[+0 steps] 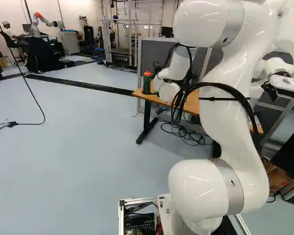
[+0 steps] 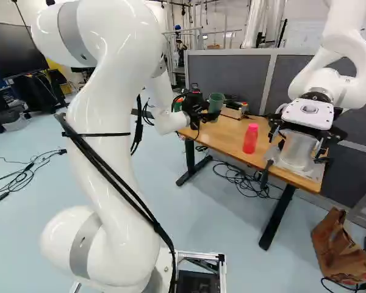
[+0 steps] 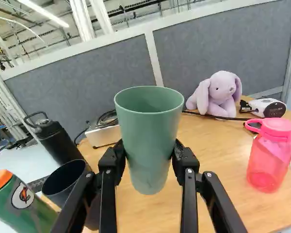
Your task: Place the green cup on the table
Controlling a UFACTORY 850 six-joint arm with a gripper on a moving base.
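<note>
1. Green is the cup (image 3: 149, 141); it is pinched between the two fingers of the gripper (image 2: 206, 115), one finger on each side, with its mouth upward.
2. The gripper holds it at the left part of the wooden table (image 2: 232, 137); if its bottom touches the table, I cannot tell.
3. To the left of the cup, there are a dark cup (image 3: 63, 182), a black bottle (image 3: 60, 145) with a handle, and a green bottle (image 1: 146, 84) with orange cap.
4. To the right stands a pink bottle (image 2: 251, 138), apart from the gripper.
5. On the far side of the table, a lilac plush rabbit (image 3: 222, 97) sits before the grey partition (image 2: 229, 76), and a white device (image 3: 269, 108) lies right of it.
6. At the right end of the table is another robot (image 2: 348, 79).
</note>
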